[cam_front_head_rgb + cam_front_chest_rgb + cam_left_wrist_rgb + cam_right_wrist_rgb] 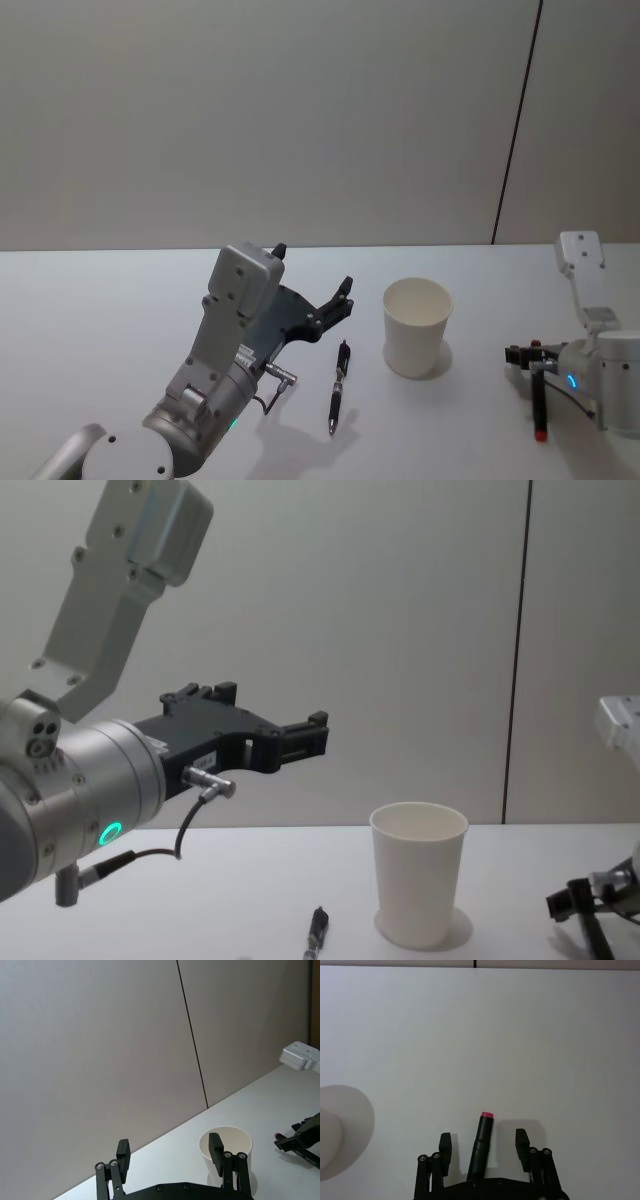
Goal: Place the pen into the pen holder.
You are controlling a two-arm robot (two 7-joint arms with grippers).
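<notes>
Both grippers gape empty: left (313, 265) hovers high near the pen (339, 385) by the cup (417, 325); right (483, 1136) straddles a red-tipped pen (539, 405) and should close squarely mid-barrel.

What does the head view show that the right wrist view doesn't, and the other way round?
Head view: the left gripper, open and raised above the table, and a black pen lying left of the paper cup. Right wrist view: up close, the fingers of the right gripper stand apart either side of the red-tipped pen, not touching it. Both: that gripper, that pen on the table, and probably the cup, a white shape at the wrist view's edge.
</notes>
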